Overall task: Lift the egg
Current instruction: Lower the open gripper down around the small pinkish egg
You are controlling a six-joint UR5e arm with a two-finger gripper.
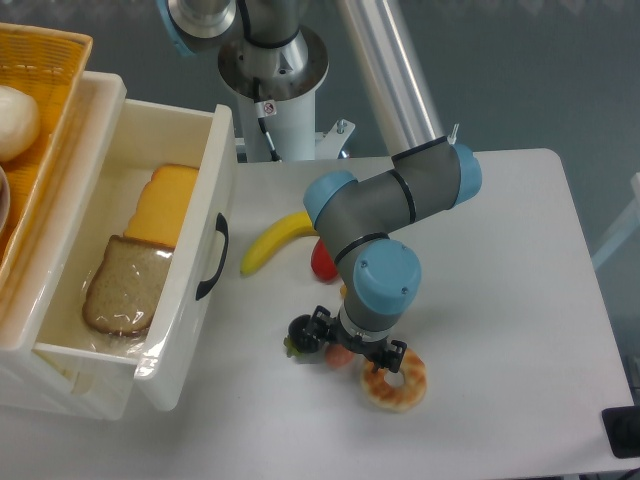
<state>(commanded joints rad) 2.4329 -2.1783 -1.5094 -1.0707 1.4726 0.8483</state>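
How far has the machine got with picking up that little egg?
Done: the arm has reached the egg, low over the table between the dark fruit and the donut. In hand: nothing yet; the gripper sits right over the egg, its jaws open. Left: gripping and lifting it.

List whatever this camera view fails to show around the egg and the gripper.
- Egg: most of it shows; the gripper covers only its top edge.
- Gripper: undersides of the open fingers hidden.
- Red item: mostly behind the arm.
- White ball: cut by the left edge.
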